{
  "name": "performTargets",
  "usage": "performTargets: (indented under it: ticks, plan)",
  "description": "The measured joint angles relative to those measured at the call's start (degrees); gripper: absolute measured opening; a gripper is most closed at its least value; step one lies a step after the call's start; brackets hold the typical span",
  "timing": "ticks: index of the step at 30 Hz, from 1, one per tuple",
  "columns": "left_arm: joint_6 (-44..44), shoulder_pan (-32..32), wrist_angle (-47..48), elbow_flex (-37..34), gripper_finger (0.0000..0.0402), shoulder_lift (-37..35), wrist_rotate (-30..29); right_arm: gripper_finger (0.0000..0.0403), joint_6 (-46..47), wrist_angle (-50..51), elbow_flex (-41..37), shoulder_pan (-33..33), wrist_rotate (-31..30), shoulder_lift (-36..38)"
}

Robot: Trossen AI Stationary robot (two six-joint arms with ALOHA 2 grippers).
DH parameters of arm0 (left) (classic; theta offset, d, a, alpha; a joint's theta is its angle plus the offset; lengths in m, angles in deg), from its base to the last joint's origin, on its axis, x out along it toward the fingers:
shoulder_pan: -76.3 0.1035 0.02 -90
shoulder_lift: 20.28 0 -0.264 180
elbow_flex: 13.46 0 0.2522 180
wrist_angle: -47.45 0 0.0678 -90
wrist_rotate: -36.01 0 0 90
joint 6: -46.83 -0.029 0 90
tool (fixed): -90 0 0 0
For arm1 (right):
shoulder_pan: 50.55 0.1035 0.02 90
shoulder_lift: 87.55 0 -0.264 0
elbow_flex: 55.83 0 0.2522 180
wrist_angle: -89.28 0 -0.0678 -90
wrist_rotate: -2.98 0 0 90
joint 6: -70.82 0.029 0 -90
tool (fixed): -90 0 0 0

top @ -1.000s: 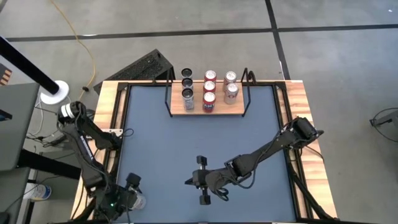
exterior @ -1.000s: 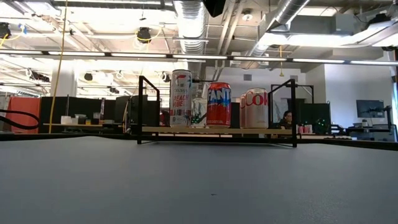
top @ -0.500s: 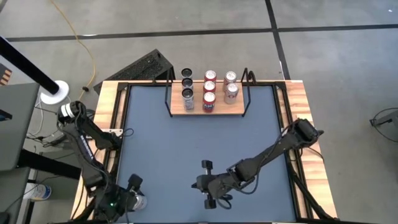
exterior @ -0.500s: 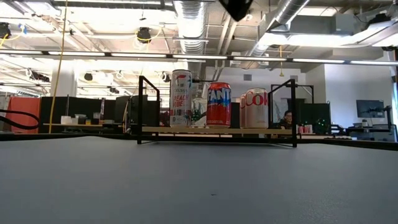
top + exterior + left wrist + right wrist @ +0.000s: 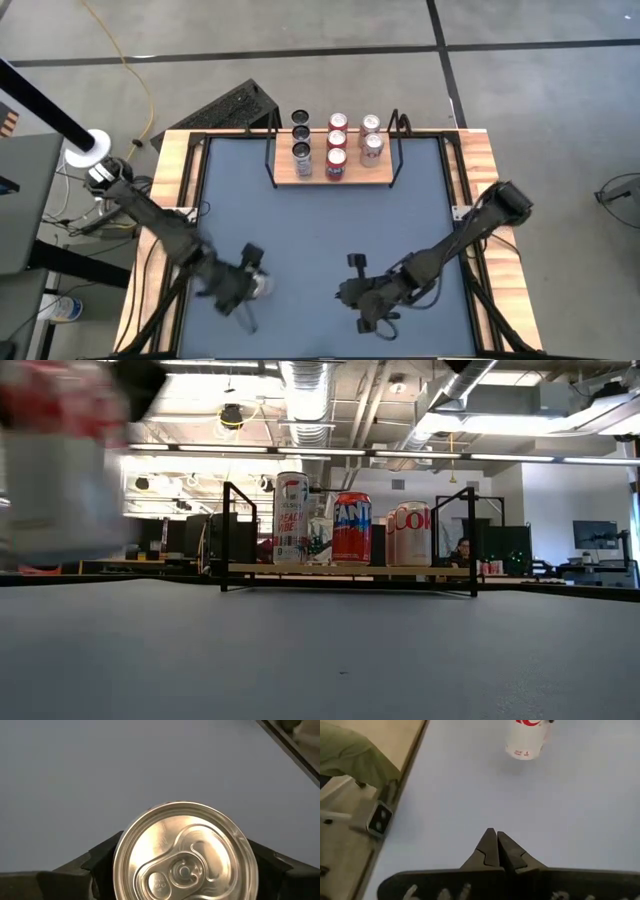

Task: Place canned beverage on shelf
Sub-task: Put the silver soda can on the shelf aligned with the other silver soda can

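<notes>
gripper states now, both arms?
Left gripper: shut on the can, carrying it over the table.
Right gripper: shut, empty.

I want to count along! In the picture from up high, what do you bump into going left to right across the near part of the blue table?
Left gripper holding the can → right gripper, shut and empty → the table's wooden side rail.

Left gripper (image 5: 250, 283) clamps a can (image 5: 185, 852) between its fingers over the table's near-left area (arm stretched inward); right gripper (image 5: 496, 845), fingers pressed together, hovers near-centre.
</notes>
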Motion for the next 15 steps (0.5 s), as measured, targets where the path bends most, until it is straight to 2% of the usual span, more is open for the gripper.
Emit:
performTargets:
  ticks: [3,8,12,15]
  plan:
    - [-6.4,9.7,-5.0,0.0,0.0283,-0.1,6.2,0.0,-0.5,-3.5,-8.7,-0.4,0.0,7.3]
    - [-10.7,23.9,-11.7,2.1,0.0283,1.6,14.3,0.0,0.5,-17.8,-28.1,-2.3,-0.1,21.6]
    - [-12.6,29.9,-13.2,8.2,0.0283,5.5,15.8,0.0,0.9,-30.3,-41.5,-4.7,-1.3,31.2]
    - [-15.3,32.3,-11.5,14.1,0.0283,10.2,15.9,0.0,1.1,-33.7,-47.7,-6.6,-1.7,36.6]
